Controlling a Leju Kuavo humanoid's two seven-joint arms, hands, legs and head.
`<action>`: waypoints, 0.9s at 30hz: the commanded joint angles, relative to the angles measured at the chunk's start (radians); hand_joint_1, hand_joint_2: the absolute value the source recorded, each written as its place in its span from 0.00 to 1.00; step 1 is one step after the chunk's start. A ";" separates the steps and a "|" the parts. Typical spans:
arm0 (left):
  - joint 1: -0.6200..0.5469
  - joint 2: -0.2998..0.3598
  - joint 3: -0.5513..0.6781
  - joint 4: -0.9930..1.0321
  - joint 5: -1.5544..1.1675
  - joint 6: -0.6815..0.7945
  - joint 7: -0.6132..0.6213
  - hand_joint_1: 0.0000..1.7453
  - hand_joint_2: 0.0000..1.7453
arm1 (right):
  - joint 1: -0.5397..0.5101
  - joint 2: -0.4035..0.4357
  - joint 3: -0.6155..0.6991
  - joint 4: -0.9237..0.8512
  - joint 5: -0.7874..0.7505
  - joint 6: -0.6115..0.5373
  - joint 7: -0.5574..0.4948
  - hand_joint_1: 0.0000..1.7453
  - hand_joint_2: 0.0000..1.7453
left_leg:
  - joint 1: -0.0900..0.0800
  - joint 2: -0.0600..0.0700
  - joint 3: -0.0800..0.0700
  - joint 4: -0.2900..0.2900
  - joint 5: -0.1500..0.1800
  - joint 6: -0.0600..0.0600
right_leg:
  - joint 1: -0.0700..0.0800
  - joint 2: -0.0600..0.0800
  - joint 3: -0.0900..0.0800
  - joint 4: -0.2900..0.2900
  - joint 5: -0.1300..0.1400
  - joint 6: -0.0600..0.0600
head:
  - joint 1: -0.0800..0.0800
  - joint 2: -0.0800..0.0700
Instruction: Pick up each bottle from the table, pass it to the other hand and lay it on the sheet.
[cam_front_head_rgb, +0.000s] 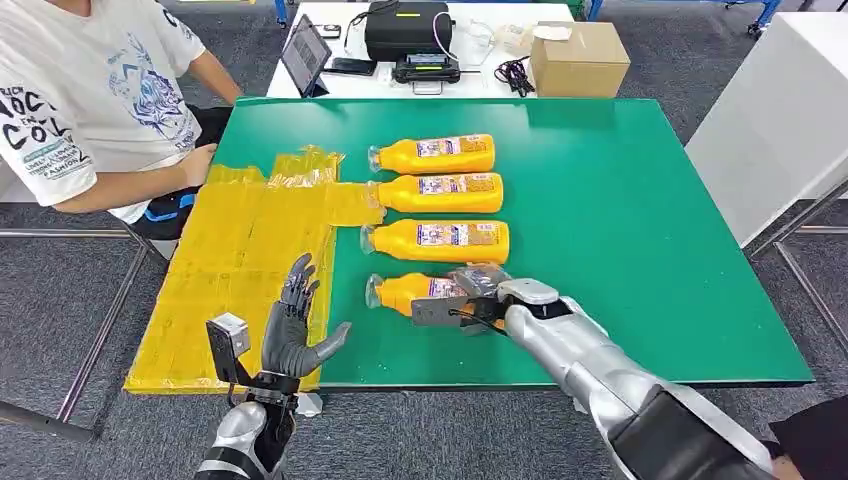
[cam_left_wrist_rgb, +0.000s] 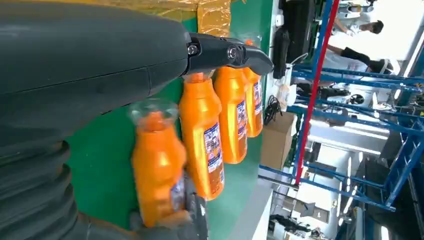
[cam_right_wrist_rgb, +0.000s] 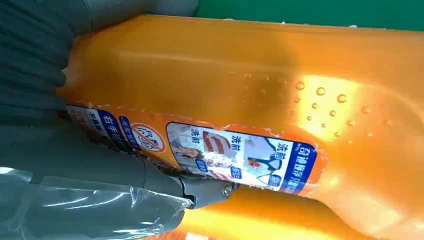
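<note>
Bottles: four orange ones lie on their sides in a column at the middle of the head view, caps toward the frame's left, on the green desk. Largest on that desk is the yellow sheet, spread over its left part and hanging past the near edge. Above the desk, at the top of the frame, a white table carries a black case, a cardboard box and a tablet. A person in a white shirt sits at upper left, one hand resting at the sheet's edge.

The top bottle, second bottle and third bottle lie apart from both hands. The nearest bottle is gripped at its base end by the right hand, which covers the label end. The right wrist view shows what the head view hides: a thumb and dark fingers clamped around the bottle's body right at the label.

The left hand hangs over the sheet's lower right corner, fingers spread, holding nothing, left of the nearest bottle's cap. Its wrist view looks along the row of bottles.
</note>
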 joint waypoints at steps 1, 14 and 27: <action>0.006 0.010 0.000 0.008 0.000 0.004 0.000 0.00 1.00 | 0.243 -0.047 -0.272 -0.416 -0.033 -0.216 -0.078 1.00 1.00 | 0.002 0.001 0.001 -0.001 -0.001 -0.002 | 0.002 0.000 0.002 -0.002 0.000 -0.002 | 0.000 0.000; 0.028 -0.001 -0.030 -0.020 0.033 0.026 -0.009 0.00 1.00 | 0.581 0.082 -0.634 -0.942 0.014 -0.644 -0.335 1.00 1.00 | 0.001 -0.002 -0.009 0.000 -0.001 -0.001 | 0.001 -0.002 -0.007 0.001 -0.002 -0.001 | 0.000 0.000; 0.014 0.008 -0.076 -0.006 0.110 -0.067 0.023 0.00 1.00 | 0.581 0.099 -0.660 -0.841 0.028 -0.665 -0.378 1.00 1.00 | 0.001 -0.001 -0.007 0.000 -0.001 -0.002 | 0.001 -0.001 -0.006 0.000 -0.001 -0.001 | 0.000 0.000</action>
